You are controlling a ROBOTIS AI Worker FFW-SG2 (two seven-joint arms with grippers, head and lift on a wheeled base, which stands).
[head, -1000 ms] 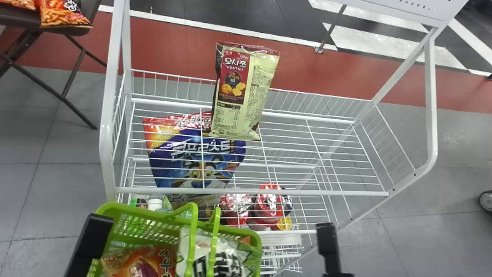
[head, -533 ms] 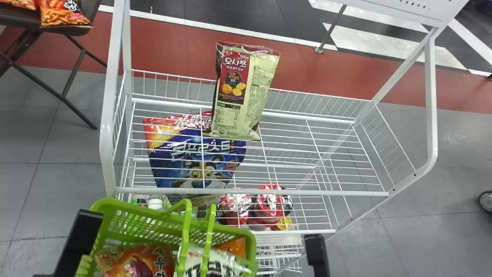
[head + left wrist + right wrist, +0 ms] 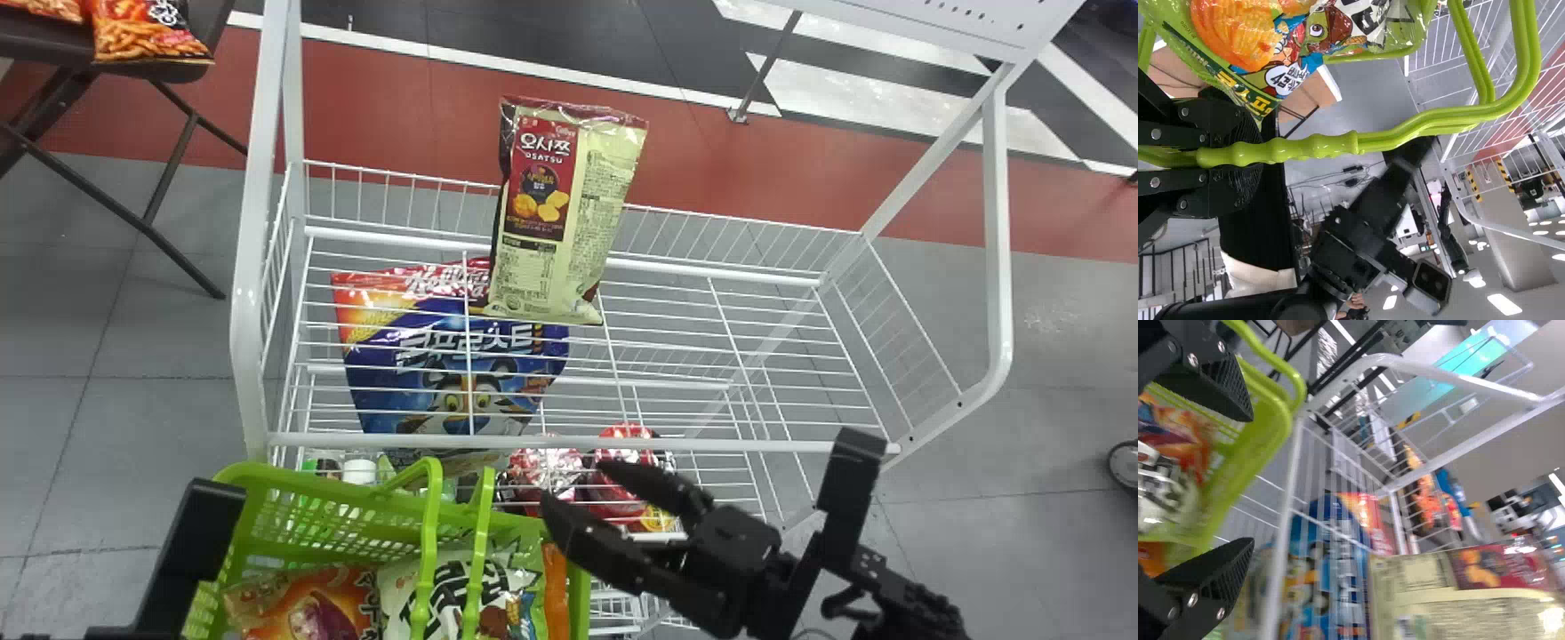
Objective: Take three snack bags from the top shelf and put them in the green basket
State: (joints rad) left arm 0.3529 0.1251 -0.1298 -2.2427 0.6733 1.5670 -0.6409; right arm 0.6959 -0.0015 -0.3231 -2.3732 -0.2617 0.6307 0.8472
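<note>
Snack bags [image 3: 307, 604] already lie in the green basket [image 3: 302, 484], its handle [image 3: 1315, 147] pinched by the left gripper [image 3: 1248, 155], and on the top shelf probably only the pale bag [image 3: 600, 209] is left for the spread, empty right gripper [image 3: 572, 484].

One basket [image 3: 293, 481]; one top-shelf snack bag [image 3: 556, 213]

Right gripper [image 3: 576, 484] — now farther forward

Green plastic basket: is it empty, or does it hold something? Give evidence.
Not empty. In the head view, the green plastic basket holds an orange printed snack bag and a white-and-black snack bag.
</note>
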